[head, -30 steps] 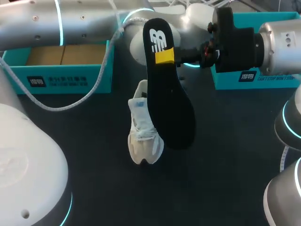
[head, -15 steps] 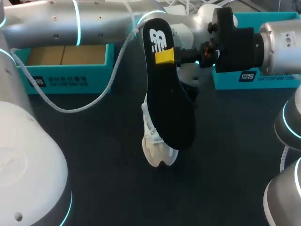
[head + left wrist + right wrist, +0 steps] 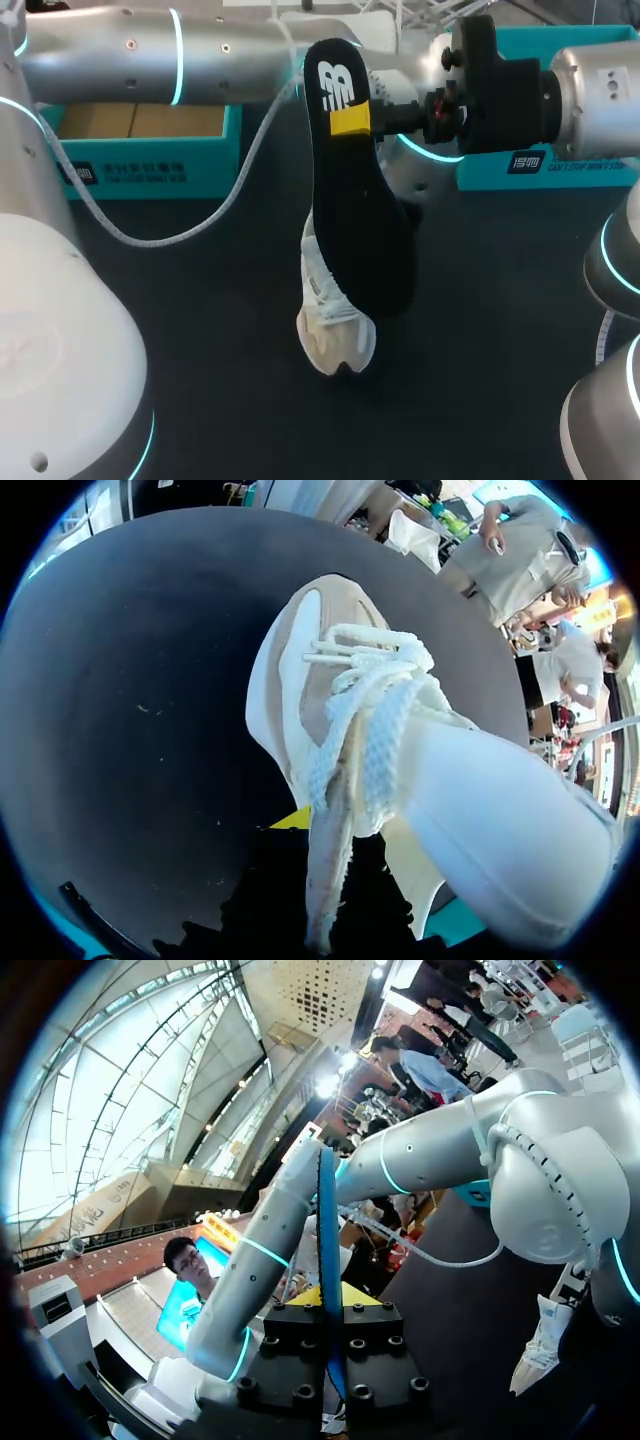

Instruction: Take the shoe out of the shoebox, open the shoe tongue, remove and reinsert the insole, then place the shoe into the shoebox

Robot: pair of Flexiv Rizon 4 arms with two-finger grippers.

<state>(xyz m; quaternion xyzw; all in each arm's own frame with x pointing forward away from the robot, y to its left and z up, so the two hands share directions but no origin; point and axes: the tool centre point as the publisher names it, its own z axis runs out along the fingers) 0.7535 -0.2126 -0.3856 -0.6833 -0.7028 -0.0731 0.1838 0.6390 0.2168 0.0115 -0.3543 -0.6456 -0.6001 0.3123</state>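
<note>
So the long black foam insole (image 3: 360, 230) is dangled upright mid-frame, pinched near its top by the right gripper (image 3: 350, 121), yellow tips clamped on it from both sides. Partly hidden behind its lower end, the white-and-beige lace-up sneaker (image 3: 335, 330) is seen low over the dark table (image 3: 200, 330), toe toward the lower edge, its opening's edge squeezed in the left gripper (image 3: 325, 830). The open teal cardboard shoebox (image 3: 140, 160) is parked upper left.
</note>
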